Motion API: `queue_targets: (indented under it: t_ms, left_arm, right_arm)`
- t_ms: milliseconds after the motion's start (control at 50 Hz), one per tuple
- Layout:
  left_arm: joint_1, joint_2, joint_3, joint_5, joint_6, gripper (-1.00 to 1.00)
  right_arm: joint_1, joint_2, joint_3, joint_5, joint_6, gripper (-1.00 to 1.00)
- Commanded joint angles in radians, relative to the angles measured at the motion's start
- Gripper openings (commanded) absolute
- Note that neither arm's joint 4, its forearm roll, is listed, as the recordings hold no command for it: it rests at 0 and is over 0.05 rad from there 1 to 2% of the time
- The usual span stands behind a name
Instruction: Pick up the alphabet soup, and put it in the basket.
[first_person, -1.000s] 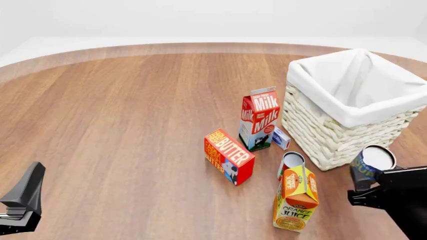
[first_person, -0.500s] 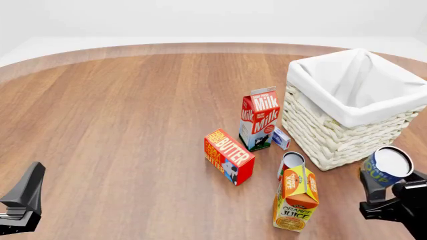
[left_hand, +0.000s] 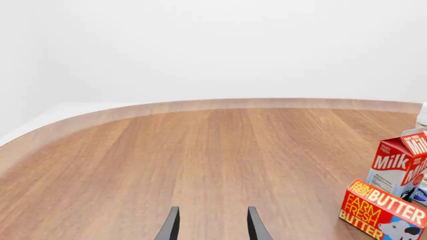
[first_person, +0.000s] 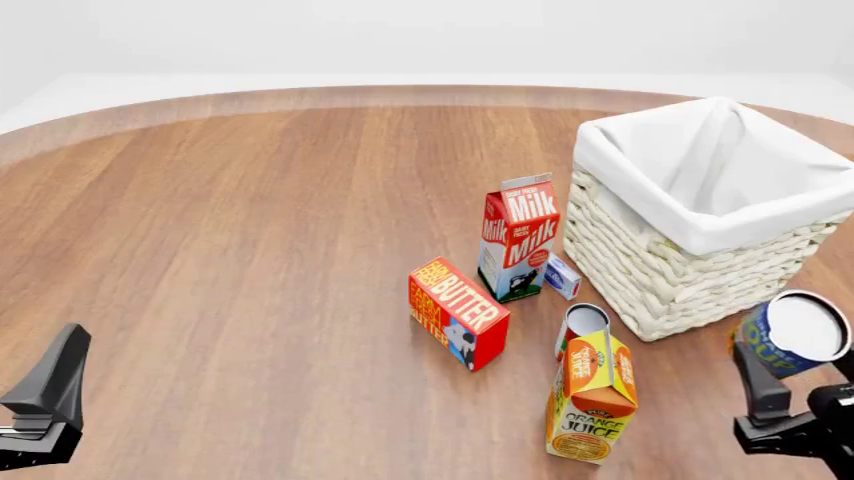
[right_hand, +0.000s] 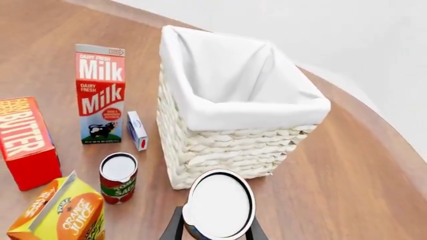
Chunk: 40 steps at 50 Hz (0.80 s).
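Note:
The alphabet soup (first_person: 790, 338) is a blue-labelled can with a pale lid, held off the table in my right gripper (first_person: 787, 385) at the front right, below the basket's near corner. In the right wrist view the can's lid (right_hand: 218, 204) fills the space between the fingers. The basket (first_person: 711, 215) is cream wicker with white lining, standing at the right; it shows ahead of the can in the right wrist view (right_hand: 233, 95). My left gripper (first_person: 47, 400) sits at the front left, open and empty, its fingers (left_hand: 171, 226) over bare wood.
A milk carton (first_person: 521, 238), a butter box (first_person: 457, 311), an orange juice carton (first_person: 593, 398), a red-labelled can (first_person: 583, 326) and a small blue-white box (first_person: 562, 275) stand left of the basket. Bare wood spreads across the left half of the table (first_person: 227, 230).
My right gripper has carried the can to the right, from beside the basket's lower corner toward the frame's right edge. The left arm has not moved.

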Motion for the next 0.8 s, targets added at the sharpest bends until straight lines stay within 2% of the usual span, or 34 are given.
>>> queue_targets:
  t_ms: [20,360,800]
  left_arm:
    - [0.000,0.000,0.000,0.000,0.000,1.00]
    - [0.000,0.000,0.000,0.000,0.000,1.00]
    - [0.000,0.000,0.000,0.000,0.000,1.00]
  right_arm:
    - [0.010,-0.103,-0.010,0.050,0.009,-1.00]
    - [0.025,-0.093,-0.099,0.071,-0.021,-1.00]
    - [0.036,-0.106,-0.223,0.147,-0.043,-1.00]
